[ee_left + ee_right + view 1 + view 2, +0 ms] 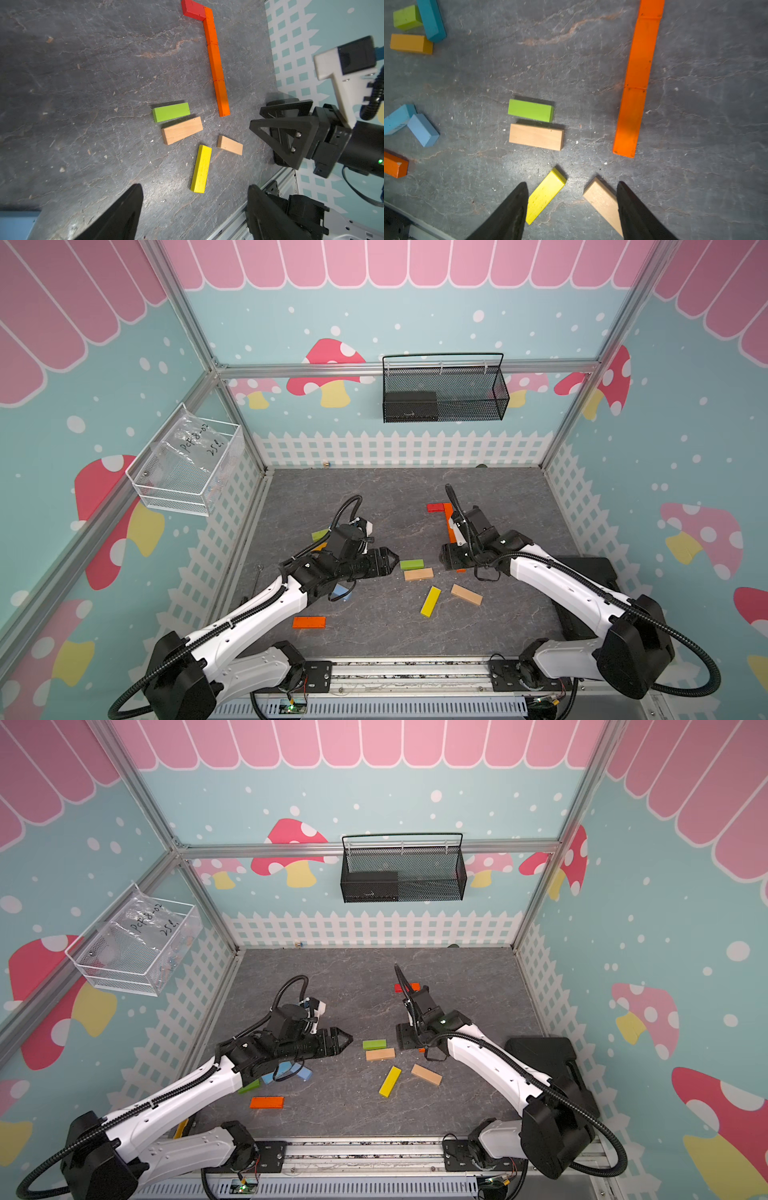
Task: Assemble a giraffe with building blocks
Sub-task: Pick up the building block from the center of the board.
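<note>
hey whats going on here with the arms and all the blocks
A giraffe is being laid out flat on the tabletop. Three orange blocks lie end to end, and a red block sticks out sideways at the far end. The left gripper and right gripper are both open and empty, hovering near the loose green block, tan blocks and yellow block.

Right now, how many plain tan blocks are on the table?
2. The first tan block lies beside the green block; the second tan block lies near the yellow block, apart from it. More may be hidden.
</note>
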